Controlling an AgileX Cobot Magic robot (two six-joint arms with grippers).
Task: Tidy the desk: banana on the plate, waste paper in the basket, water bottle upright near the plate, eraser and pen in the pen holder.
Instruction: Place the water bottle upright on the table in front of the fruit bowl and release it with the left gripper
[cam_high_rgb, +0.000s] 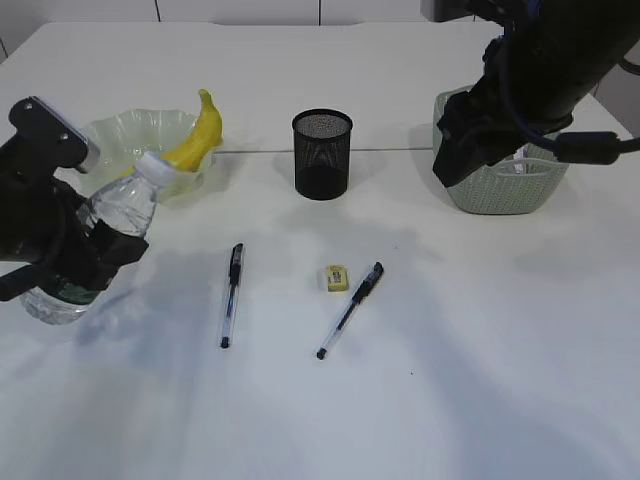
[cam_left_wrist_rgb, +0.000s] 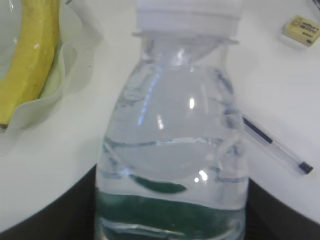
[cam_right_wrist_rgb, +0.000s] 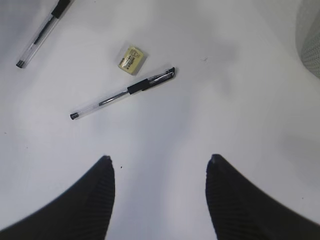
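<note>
At the far left of the exterior view the left gripper (cam_high_rgb: 75, 265) is clamped on the water bottle (cam_high_rgb: 95, 245), its jaws closed around the lower body where the green label sits. The bottle leans, white cap toward the upper right, its base low at the left edge of the frame. In the left wrist view the bottle (cam_left_wrist_rgb: 172, 145) fills the centre, partly full of water, with dark jaw surfaces showing at either side of its base.

Just beyond the cap, in the upper left, the banana (cam_high_rgb: 198, 138) lies on the pale green plate (cam_high_rgb: 120, 130), its tip jutting up over the rim. Below and to the right, a pen (cam_high_rgb: 231, 295) lies on the white table (cam_high_rgb: 450, 380), nearly vertical in the frame. Upper centre stands the black mesh pen holder (cam_high_rgb: 322, 153). Below it the yellowish eraser (cam_high_rgb: 334, 277) rests just beside the cap end of a second pen (cam_high_rgb: 351, 310) (this one slanted).

At the upper right the right gripper (cam_right_wrist_rgb: 159, 162) hangs in front of the green basket (cam_high_rgb: 510, 190); what lies inside is hard to tell. Its jaws stand apart and hold nothing, with bare table between them; the eraser and slanted pen lie beyond them, well apart, toward the upper left of the right wrist view.
</note>
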